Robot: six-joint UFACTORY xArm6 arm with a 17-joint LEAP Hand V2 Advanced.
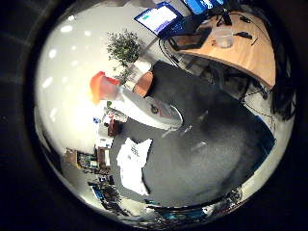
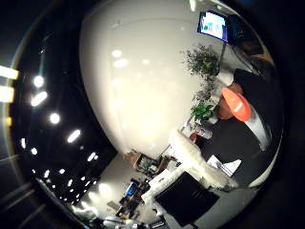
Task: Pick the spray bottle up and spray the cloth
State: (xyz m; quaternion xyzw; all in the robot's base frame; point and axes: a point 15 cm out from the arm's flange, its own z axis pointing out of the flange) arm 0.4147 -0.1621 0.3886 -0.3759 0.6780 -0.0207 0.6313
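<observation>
Fingers first: you cannot tell if they are spread or curled, and nothing shows them holding anything.

From the little finger side of the palm you see the spray bottle point(image 1: 144, 108) close by. It has a white body and an orange top. Its bottom sits on the dark bench point(image 1: 211, 144), and its top points toward the white wall. The white cloth point(image 1: 132, 163) lies crumpled on the same dark bench, near the bottle but not touching it. Past the bottle stands a green plant point(image 1: 124, 47) in a white pot. Farther off there is a wooden desk point(image 1: 245, 53) with a lit screen point(image 1: 159, 18) beside it.

From the thumb side of the palm you see a white and black part of your hand point(image 2: 190, 160) reaching in from the edge. The bottle's orange top shows beyond it, with the plant behind. A corner of the cloth peeks out just past the white part. Much of this view is the white wall and a dark ceiling with bright lights point(image 2: 55, 118).
</observation>
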